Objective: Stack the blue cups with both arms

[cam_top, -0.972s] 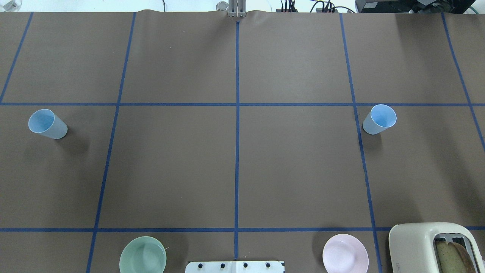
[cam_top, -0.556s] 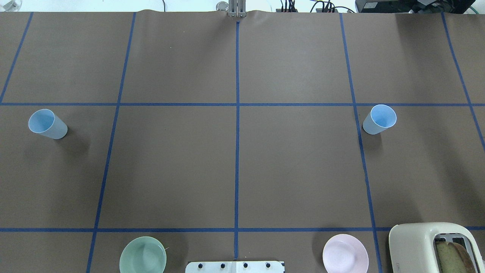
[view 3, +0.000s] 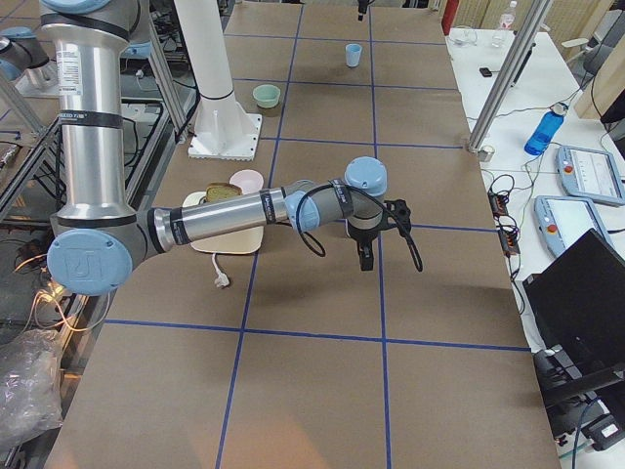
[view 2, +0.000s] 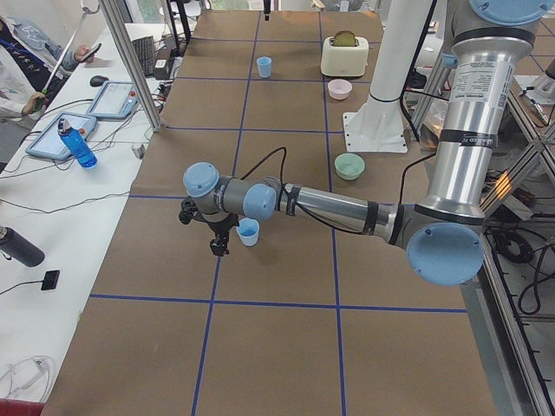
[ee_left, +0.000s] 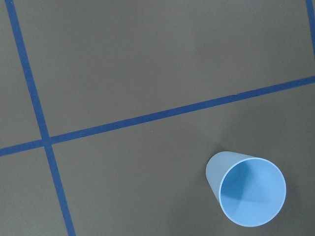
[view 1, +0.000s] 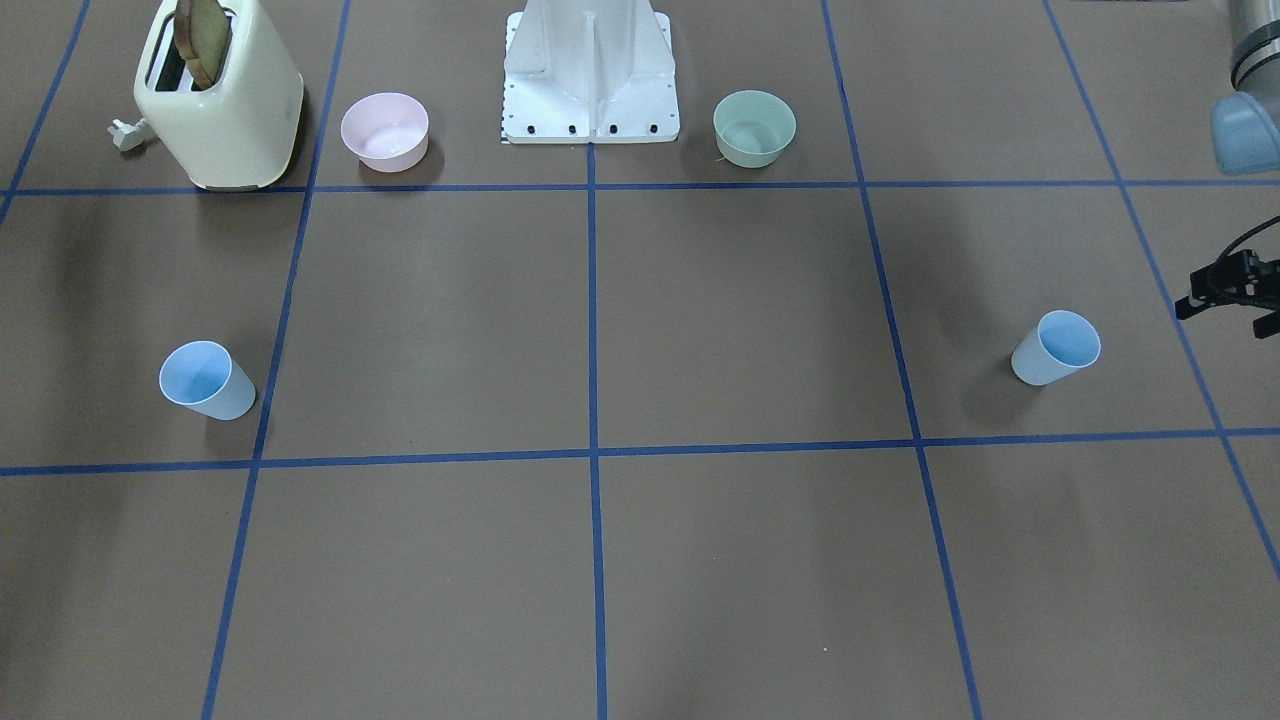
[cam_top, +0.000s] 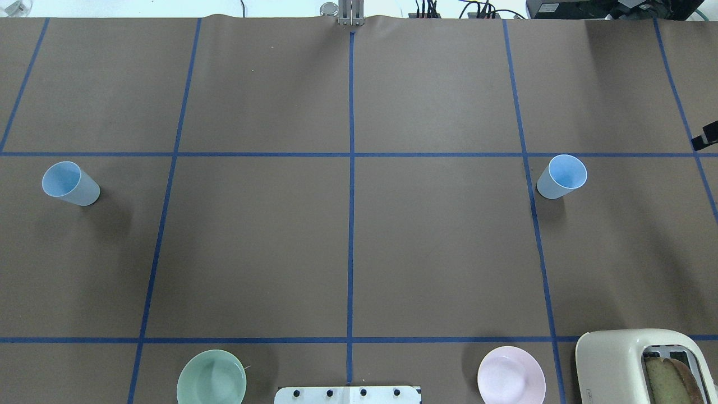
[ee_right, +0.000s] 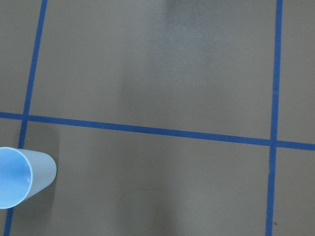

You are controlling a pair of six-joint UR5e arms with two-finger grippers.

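Observation:
Two pale-blue cups stand upright and far apart on the brown table. The left cup (cam_top: 70, 183) also shows in the front view (view 1: 1055, 348) and the left wrist view (ee_left: 246, 194). The right cup (cam_top: 562, 177) also shows in the front view (view 1: 207, 380) and the right wrist view (ee_right: 22, 184). My left gripper (view 2: 217, 238) hangs just outboard of the left cup (view 2: 248, 230), apart from it. My right gripper (view 3: 366, 256) hangs outboard of the right cup; only a black sliver of it (cam_top: 708, 134) shows overhead. The left gripper is wide open; I cannot tell the right gripper's state.
A cream toaster (cam_top: 634, 365) with bread stands at the near right corner. A pink bowl (cam_top: 511, 376) and a mint-green bowl (cam_top: 211, 377) flank the white base post (view 1: 590, 70). Side tables with tablets and bottles run along the table's far edge.
A black sliver of my right gripper has come into the overhead view at the right edge. Both cups have stayed in place.

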